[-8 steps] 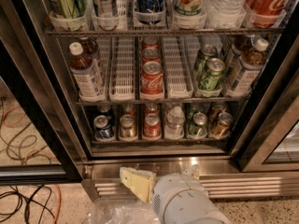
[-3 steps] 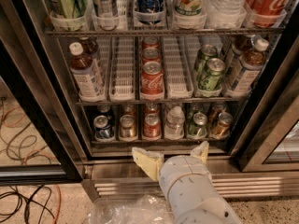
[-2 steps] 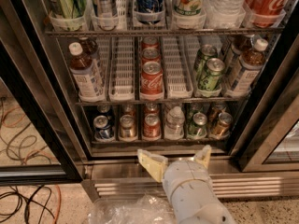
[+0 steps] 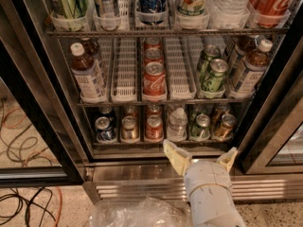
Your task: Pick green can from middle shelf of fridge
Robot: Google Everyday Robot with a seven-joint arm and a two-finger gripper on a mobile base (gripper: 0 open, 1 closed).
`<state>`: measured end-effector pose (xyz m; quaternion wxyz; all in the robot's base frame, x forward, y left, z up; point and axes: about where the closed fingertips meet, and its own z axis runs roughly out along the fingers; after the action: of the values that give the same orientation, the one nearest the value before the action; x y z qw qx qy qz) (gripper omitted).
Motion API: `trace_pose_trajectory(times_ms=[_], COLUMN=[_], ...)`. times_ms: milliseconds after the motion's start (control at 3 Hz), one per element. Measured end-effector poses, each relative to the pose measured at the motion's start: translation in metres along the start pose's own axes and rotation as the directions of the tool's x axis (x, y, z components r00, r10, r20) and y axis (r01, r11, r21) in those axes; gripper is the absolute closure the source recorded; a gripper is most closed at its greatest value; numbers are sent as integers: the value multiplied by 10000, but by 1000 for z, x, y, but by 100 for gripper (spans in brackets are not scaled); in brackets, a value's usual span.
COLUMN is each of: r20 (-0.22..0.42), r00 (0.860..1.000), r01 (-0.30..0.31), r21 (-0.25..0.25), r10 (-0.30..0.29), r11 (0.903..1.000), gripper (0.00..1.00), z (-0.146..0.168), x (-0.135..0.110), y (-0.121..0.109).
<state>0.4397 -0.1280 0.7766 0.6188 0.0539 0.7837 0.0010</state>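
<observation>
Green can (image 4: 214, 77): near end of a right-hand lane, middle shelf (image 4: 118, 102)

Item. Soda can with a green body, pale lettering, a silver top and a pull tab, standing upright. It sits at the near end of a white slotted lane on the middle shelf, right of centre. A second green can (image 4: 206, 56) of the same kind stands just behind it in the same lane; whether the two touch cannot be told.

Neighbours. To the left, past one white slotted lane (image 4: 179, 70), a file of red Coca-Cola cans (image 4: 154, 81) runs from near to far. Just to the right stand white-capped brown bottles (image 4: 253, 65). Another such bottle (image 4: 86, 74) stands at the far left of the shelf.

Housing. Fridge (image 4: 137, 171) with a stainless steel base, black frames and a glass door (image 4: 284, 145) at the right. The upper rack (image 4: 142, 32) carries tall cans and large bottles. The lower rack (image 4: 128, 144) carries small mixed cans (image 4: 154, 126).

Hand. The hand (image 4: 200, 149) is pale and two-fingered. It hangs in front of the fridge base, just below the lower rack, well below the green can and a little left of its lane. Its fingers are spread wide with the tips pointing up toward the shelves, and it holds nothing. It is apart from every can.

Floor. Cables (image 4: 19, 197) lie at the left. Crumpled clear plastic (image 4: 137, 214) lies at the near edge, left of the arm.
</observation>
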Motion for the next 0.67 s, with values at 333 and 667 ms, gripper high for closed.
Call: trace_pose_trajectory(times_ms=[333, 667], r20=[703, 749], r00=[9975, 9972], r01=[33, -50], r21=[473, 384], r10=[-66, 22], r11=[9989, 9993], gripper=[0, 0], z=[-2, -2], x=[-18, -9], y=[-11, -5])
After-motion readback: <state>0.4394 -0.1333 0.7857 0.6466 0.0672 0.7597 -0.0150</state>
